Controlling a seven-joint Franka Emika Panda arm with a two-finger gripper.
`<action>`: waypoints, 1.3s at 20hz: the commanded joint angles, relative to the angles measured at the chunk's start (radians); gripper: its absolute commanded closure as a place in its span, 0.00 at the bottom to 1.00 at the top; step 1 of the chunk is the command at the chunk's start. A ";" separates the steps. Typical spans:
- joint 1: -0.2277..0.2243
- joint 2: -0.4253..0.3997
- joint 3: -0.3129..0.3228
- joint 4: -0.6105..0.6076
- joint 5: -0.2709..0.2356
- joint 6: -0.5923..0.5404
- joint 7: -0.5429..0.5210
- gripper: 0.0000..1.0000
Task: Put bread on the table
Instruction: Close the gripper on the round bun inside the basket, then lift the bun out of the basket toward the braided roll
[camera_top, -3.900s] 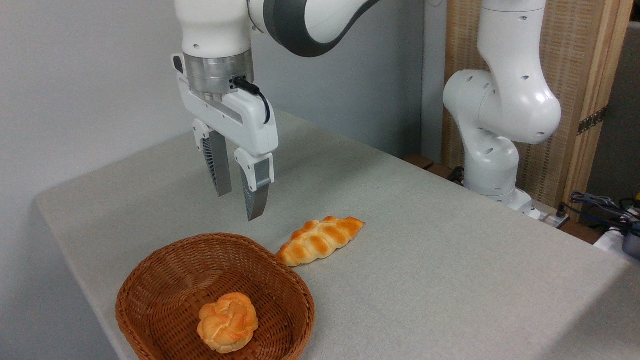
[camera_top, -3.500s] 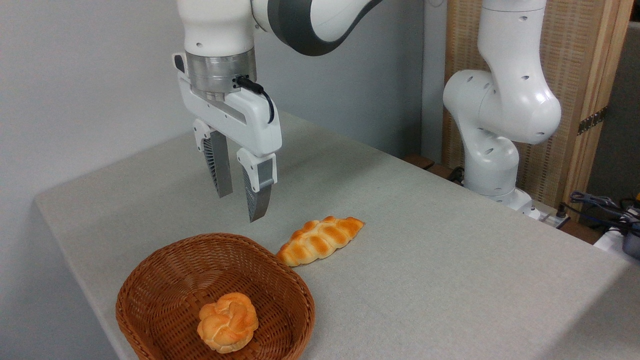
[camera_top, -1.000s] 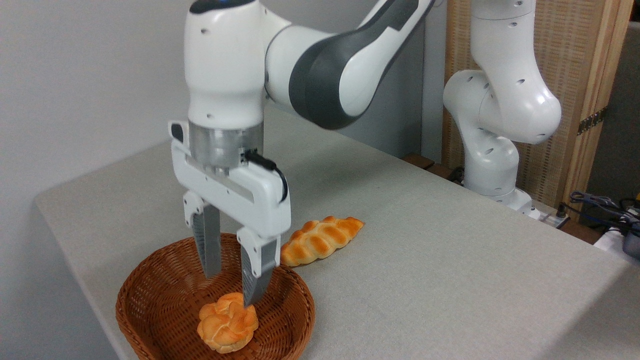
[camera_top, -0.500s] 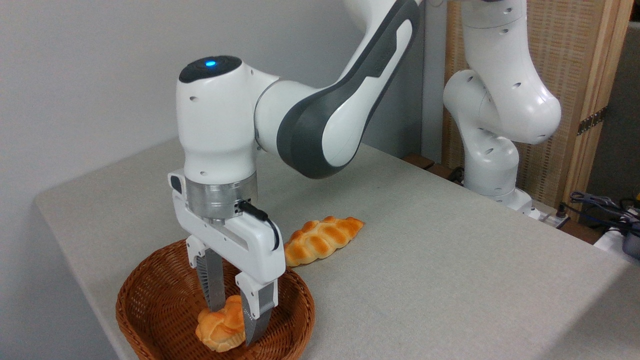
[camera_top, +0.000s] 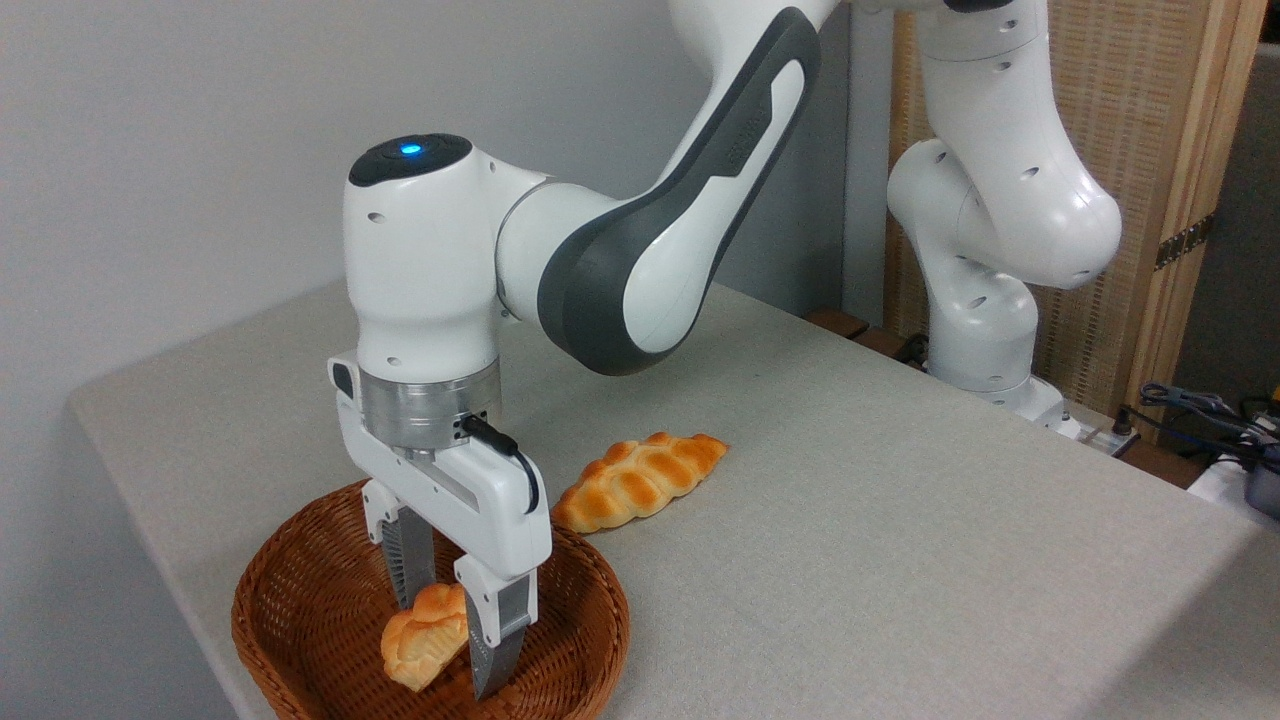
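You had the white two-finger gripper (camera_top: 452, 640) lowered into the brown woven wicker basket (camera_top: 300, 620) at the near left corner of the light grey-beige fabric-covered table (camera_top: 850, 520); its ribbed grey fingers (camera_top: 408, 570) were open around the small round knotted golden-orange bun (camera_top: 425, 648), one finger on each side; the bun sat tilted between them, inside the basket, and you could not tell whether it touched the basket floor; the longer braided golden loaf (camera_top: 638, 481) lay flat on the table just beside the basket's far rim, apart from the gripper; the white and grey arm (camera_top: 620, 270) arched overhead from its base at the table's right edge.
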 joint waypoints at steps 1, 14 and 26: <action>-0.002 0.018 -0.003 0.006 0.009 0.028 0.017 0.57; 0.000 -0.008 -0.037 0.009 -0.004 0.026 0.014 0.54; 0.001 -0.189 -0.030 0.003 -0.022 -0.174 0.020 0.46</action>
